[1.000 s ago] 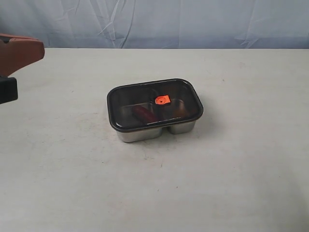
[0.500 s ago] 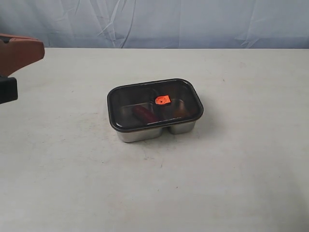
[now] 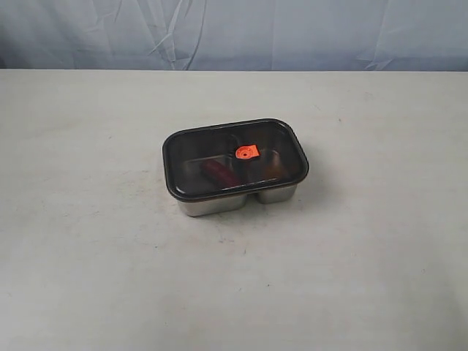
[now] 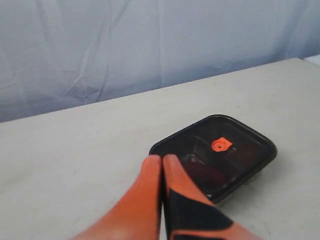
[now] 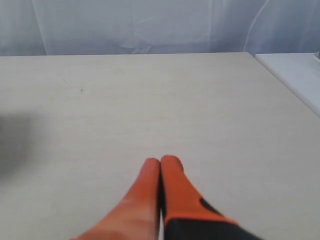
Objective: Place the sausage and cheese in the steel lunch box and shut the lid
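Observation:
The steel lunch box (image 3: 208, 205) stands at the table's middle with the dark see-through lid (image 3: 191, 141) lying flat on it, its orange valve (image 3: 246, 152) on top. Through the lid the red sausage (image 3: 217, 172) lies in the larger compartment. A dim orange shape under the lid in the smaller compartment may be the cheese (image 3: 273, 167). My left gripper (image 4: 161, 159) is shut and empty, hovering apart from the lid (image 4: 250, 135) with the sausage (image 4: 207, 173) dimly visible below. My right gripper (image 5: 160, 161) is shut and empty over bare table. Neither gripper shows in the exterior view.
A pale tabletop (image 3: 365, 256) surrounds the box, and a blue-grey cloth backdrop (image 3: 292, 33) hangs behind the far edge. In the right wrist view the table's edge (image 5: 285, 85) runs along one side.
The left arm, seen at the exterior view's left edge before, has drawn out of that view. The lunch box and lid have not moved.

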